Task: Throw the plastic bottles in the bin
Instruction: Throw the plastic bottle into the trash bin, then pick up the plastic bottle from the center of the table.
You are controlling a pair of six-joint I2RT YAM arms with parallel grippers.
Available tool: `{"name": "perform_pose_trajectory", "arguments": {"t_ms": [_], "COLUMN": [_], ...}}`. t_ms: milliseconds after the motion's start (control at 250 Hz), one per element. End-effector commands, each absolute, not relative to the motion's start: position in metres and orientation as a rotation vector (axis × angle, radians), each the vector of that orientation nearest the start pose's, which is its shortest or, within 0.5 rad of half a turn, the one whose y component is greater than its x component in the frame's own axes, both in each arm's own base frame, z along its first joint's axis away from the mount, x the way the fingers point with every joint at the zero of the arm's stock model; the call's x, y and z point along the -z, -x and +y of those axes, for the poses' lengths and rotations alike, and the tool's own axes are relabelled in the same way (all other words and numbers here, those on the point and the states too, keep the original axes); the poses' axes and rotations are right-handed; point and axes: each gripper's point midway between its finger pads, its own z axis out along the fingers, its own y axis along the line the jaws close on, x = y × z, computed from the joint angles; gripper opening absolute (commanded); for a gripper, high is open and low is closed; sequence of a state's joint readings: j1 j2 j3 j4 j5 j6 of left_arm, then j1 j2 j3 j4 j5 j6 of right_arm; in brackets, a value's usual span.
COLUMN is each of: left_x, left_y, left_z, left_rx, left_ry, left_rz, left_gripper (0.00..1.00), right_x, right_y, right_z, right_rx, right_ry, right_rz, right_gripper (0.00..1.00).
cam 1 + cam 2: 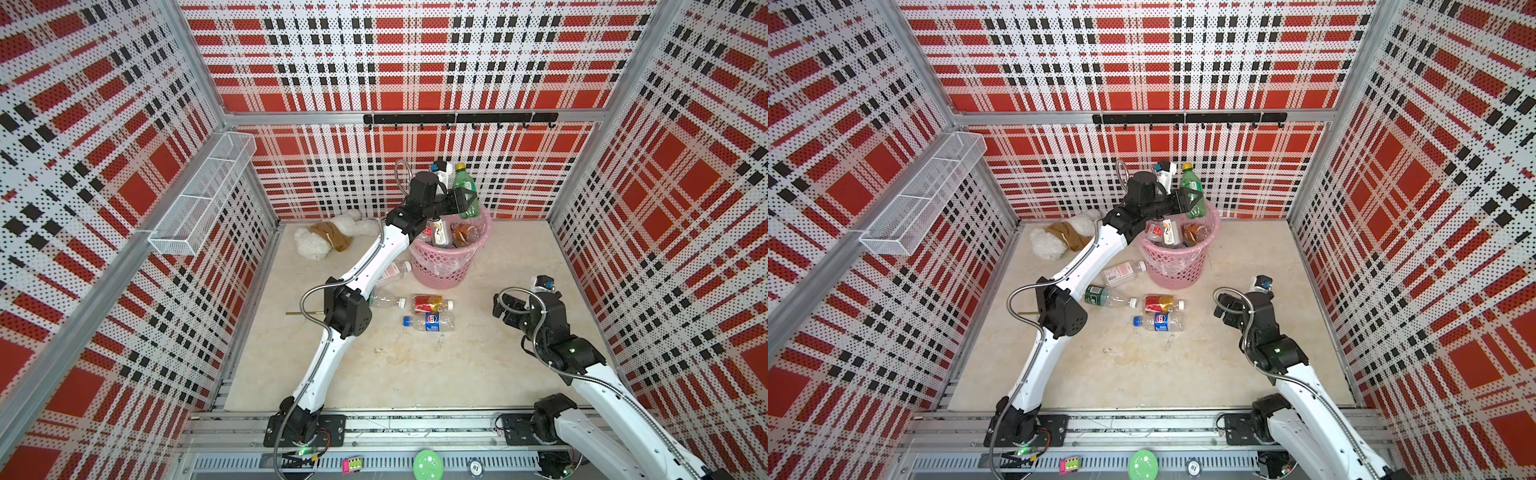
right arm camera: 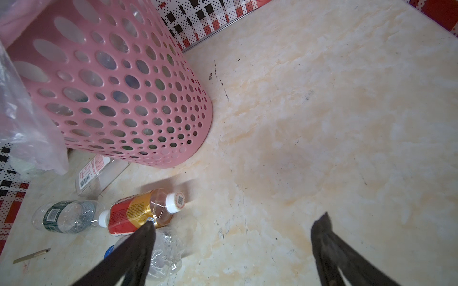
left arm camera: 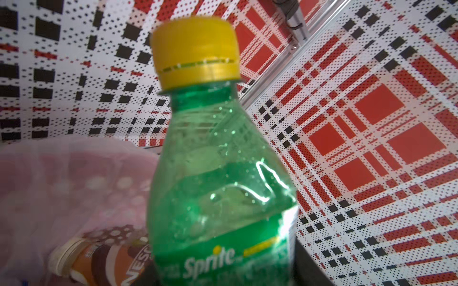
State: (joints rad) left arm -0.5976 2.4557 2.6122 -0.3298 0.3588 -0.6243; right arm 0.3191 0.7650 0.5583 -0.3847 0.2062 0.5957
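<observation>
Green bottle upright, clamped at mid-body in left gripper, over the far rim of the bin. Below that gripper, more bottles inside the bin; count unclear. Right gripper low over table, jaws wide apart; four loose bottles lie beside it, toward the bin.

My view: plaid walls around a marbled tabletop.
I see a white wire shelf on a side wall, a black hook rail across the back.
</observation>
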Motion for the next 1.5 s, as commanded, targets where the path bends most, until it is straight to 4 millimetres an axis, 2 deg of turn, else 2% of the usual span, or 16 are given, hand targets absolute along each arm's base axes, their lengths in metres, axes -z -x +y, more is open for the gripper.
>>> {"name": "perform_pose_trajectory", "arguments": {"t_ms": [0,148,232,268,328,440,544,796,928,992,1056,1120,1244,1308,1380,1497], "left_x": [-0.372,-0.370,-0.367,-0.367,-0.369,-0.380,-0.407,-0.481,-0.498,-0.483,-0.449,-0.396,-0.270,-0.228,-0.211,-0.217], "left_y": [-0.533,-0.531,-0.530,-0.529,-0.525,-0.516,-0.506,-0.477,-0.437,-0.410,-0.382,-0.355,-0.304,-0.282,-0.267,-0.263], "left_z": [-0.432,-0.431,-0.432,-0.433,-0.435,-0.436,-0.427,-0.349,-0.291,-0.263,-0.236,-0.202,-0.134,-0.111,-0.098,-0.082], "left_rx": [1.210,1.201,1.196,1.199,1.199,1.177,1.164,0.883,0.606,0.461,0.364,0.312,0.301,0.336,0.389,0.384], "left_ry": [-0.259,-0.266,-0.266,-0.273,-0.281,-0.309,-0.321,-0.262,-0.228,-0.212,-0.182,-0.100,0.151,0.270,0.347,0.404], "left_rz": [1.779,1.792,1.801,1.802,1.805,1.788,1.743,1.660,1.637,1.653,1.693,1.767,1.972,2.033,2.029,1.983], "left_gripper": [0.54,0.54,0.61,0.70,1.00,0.99,0.99,0.99,0.99,0.99,0.99,0.99,0.99,0.99,0.99,0.99], "right_x": [-0.172,-0.170,-0.170,-0.170,-0.171,-0.172,-0.174,-0.180,-0.182,-0.182,-0.181,-0.179,-0.174,-0.175,-0.176,-0.180], "right_y": [-0.279,-0.280,-0.279,-0.280,-0.280,-0.280,-0.280,-0.287,-0.294,-0.298,-0.301,-0.305,-0.309,-0.310,-0.311,-0.309], "right_z": [0.056,0.057,0.057,0.056,0.057,0.057,0.056,0.059,0.062,0.063,0.072,0.076,0.084,0.087,0.092,0.106], "right_rx": [-0.332,-0.338,-0.336,-0.334,-0.334,-0.333,-0.326,-0.319,-0.316,-0.312,-0.352,-0.370,-0.396,-0.401,-0.418,-0.443], "right_ry": [-0.425,-0.426,-0.425,-0.424,-0.420,-0.419,-0.413,-0.381,-0.359,-0.355,-0.330,-0.319,-0.302,-0.280,-0.249,-0.165], "right_rz": [2.100,2.106,2.107,2.106,2.104,2.103,2.098,2.095,2.098,2.097,2.108,2.115,2.138,2.147,2.154,2.165], "right_gripper": [1.00,1.00,1.00,1.00,1.00,1.00,1.00,1.00,1.00,1.00,1.00,1.00,1.00,1.00,1.00,1.00]}}
